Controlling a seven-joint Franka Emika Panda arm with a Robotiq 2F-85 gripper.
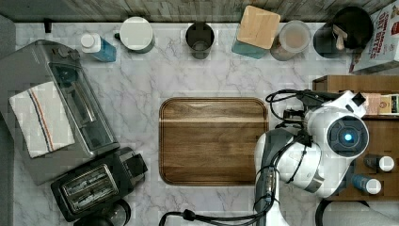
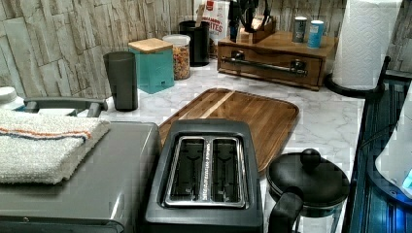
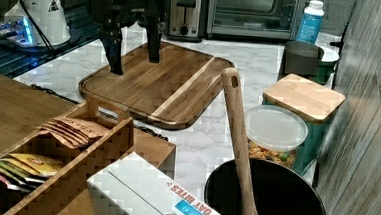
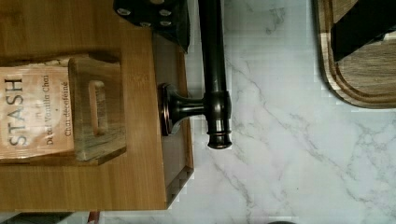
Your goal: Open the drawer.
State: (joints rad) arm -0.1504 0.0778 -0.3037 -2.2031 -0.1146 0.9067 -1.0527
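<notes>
Tea packets (image 3: 69,130) in wooden caddy (image 3: 90,154); drawer (image 2: 270,65) closed.

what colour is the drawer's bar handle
Dark, near-black metal with a bronze sheen; the handle on the drawer shows best in the wrist view.

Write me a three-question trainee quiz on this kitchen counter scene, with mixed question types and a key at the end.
1. True or false: the gripper is shut on the black bar handle.
2. Multiple choice: what lies on top of the toaster oven? A. a striped towel B. a saucepan C. a plate
3. Short answer: in the left view, what lies on the counter between the toaster and the drawer?

Key:
1. False. The fingers are spread apart.
2. A
3. The wooden cutting board
</notes>
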